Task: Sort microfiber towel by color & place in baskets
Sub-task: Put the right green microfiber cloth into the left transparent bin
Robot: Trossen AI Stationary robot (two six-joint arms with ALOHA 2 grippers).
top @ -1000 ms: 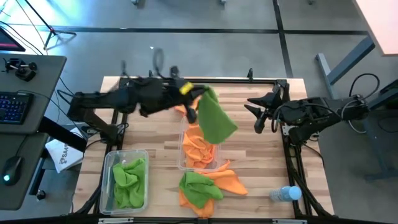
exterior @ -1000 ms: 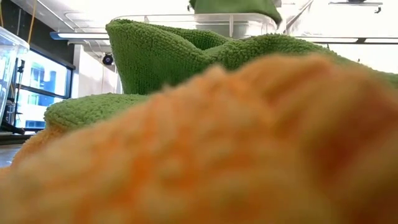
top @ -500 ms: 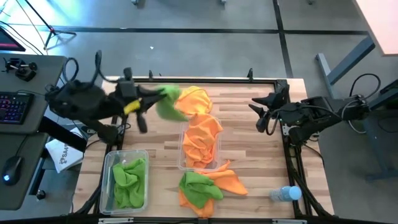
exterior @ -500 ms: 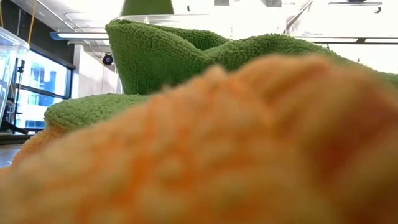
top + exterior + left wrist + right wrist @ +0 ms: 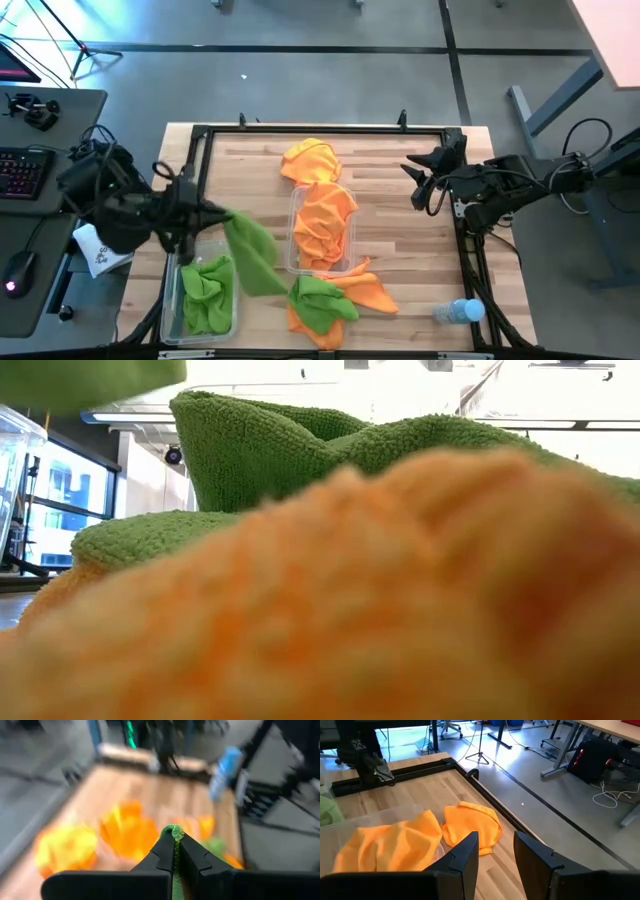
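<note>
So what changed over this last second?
The left gripper, shut on a green towel, swung it from above the orange-filled bin at table centre across to the bin of green towels at the left front. The right gripper stayed parked, fingers open; the loose towel pile is unchanged.

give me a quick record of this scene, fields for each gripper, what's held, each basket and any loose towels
left gripper: shut on green towel, by the left basket's far end
right gripper: open, holding nothing, waiting at the table's right edge
left basket: holds green towels
middle basket: holds orange towels
loose towels: orange towel beyond the middle basket; mixed green and orange pile at the near edge
</note>
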